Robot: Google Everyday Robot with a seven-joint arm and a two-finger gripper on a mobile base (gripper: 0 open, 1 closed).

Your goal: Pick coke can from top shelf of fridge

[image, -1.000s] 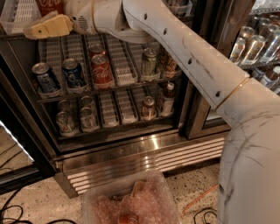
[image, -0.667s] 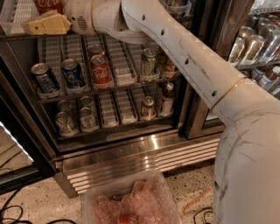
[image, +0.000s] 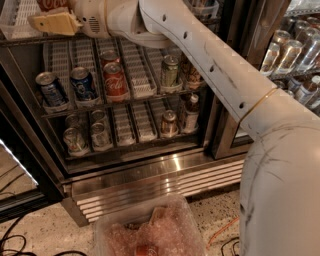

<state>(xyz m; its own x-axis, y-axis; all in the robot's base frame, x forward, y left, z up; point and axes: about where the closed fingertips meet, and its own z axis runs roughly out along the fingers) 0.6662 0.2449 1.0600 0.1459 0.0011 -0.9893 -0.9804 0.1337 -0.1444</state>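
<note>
Horizontally by a little has the hand (image: 52, 22) gone since the earlier frame, and it now sits level with the top shelf (image: 15, 25) inside the fridge (image: 150, 172). Whether it is released or clenched I cannot tell. The coke can (image: 50, 4) shows just above and beyond the hand, cut by the upper edge. The grasp seems the step in hand. Next, the hand must have a firm hold of the can.
</note>
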